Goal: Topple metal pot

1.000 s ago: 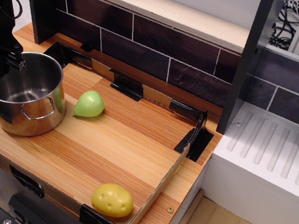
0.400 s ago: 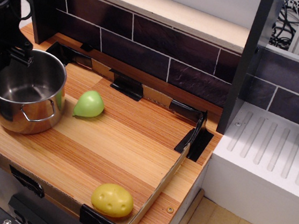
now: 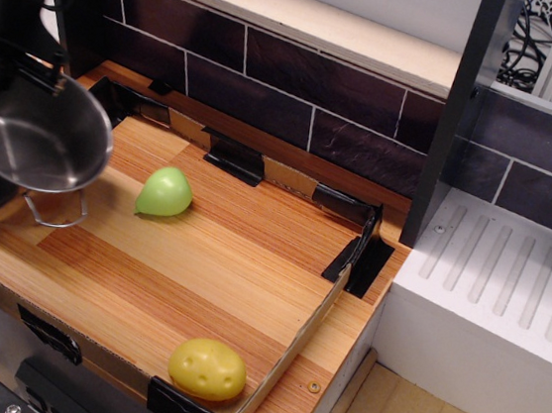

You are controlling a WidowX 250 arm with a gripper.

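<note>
The metal pot (image 3: 36,144) is at the far left of the wooden board (image 3: 220,260). It is shiny steel and empty, raised off the board and tilted, with its opening turned up toward the camera. One wire loop handle (image 3: 56,211) hangs below it. My black gripper (image 3: 9,84) comes down from the top left corner and is shut on the pot's back rim. Its fingertips are partly hidden by the rim and the dark arm.
A green toy pear (image 3: 165,192) lies just right of the pot. A yellow toy potato (image 3: 207,368) lies at the board's front edge. A cardboard rim with black clips (image 3: 234,157) borders the board. A dark tiled wall (image 3: 300,80) stands behind, and a white drain rack (image 3: 506,292) is at the right.
The pot stood upright on the board. My gripper has moved up with the rim in it, so the pot has risen and tipped. The pear and potato have not moved.
</note>
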